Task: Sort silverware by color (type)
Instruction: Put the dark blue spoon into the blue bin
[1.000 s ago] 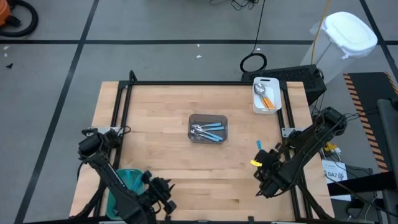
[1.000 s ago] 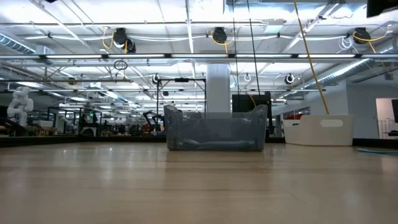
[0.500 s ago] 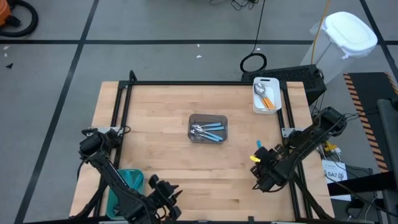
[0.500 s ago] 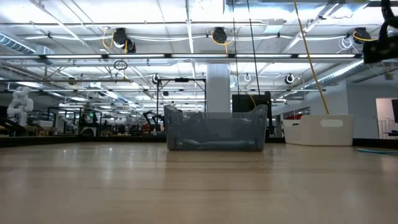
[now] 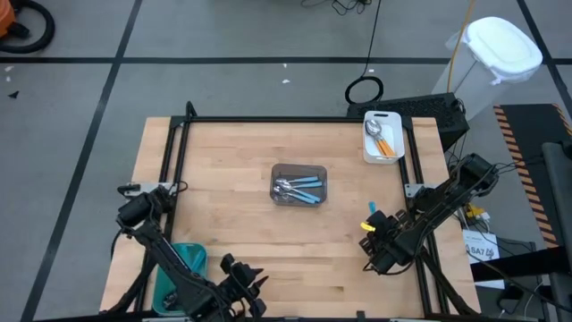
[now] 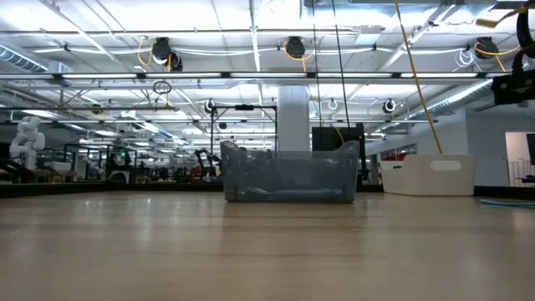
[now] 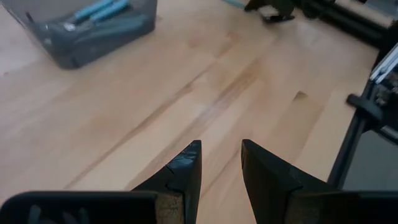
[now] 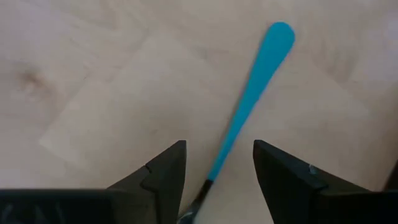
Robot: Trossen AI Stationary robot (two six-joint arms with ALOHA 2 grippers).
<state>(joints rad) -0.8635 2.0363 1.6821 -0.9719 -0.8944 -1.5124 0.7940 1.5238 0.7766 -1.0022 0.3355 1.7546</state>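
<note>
A blue-handled spoon (image 8: 252, 93) lies flat on the wooden table near its right edge; in the high view only its handle end (image 5: 372, 207) shows. My right gripper (image 8: 217, 155) (image 5: 370, 222) points down over it, open, one finger on each side of the handle near the bowl end, touching nothing. More blue-handled spoons lie in the grey bin (image 5: 299, 185) at the table's middle. Orange-handled spoons lie in the white tray (image 5: 382, 136) at the far right. My left gripper (image 7: 221, 165) (image 5: 246, 286) hovers open and holding nothing near the table's near edge.
A teal bin (image 5: 185, 264) stands at the near left corner, beside my left arm. The low view shows the grey bin (image 6: 288, 176) and the white tray (image 6: 430, 174) from the side. Bare wood lies between the grey bin and both grippers.
My right gripper has sunk toward the blue-handled spoon on the table and rolled; its arm has come into the low view at the upper right. My left gripper has gone toward the table's right along the near edge and turned.
</note>
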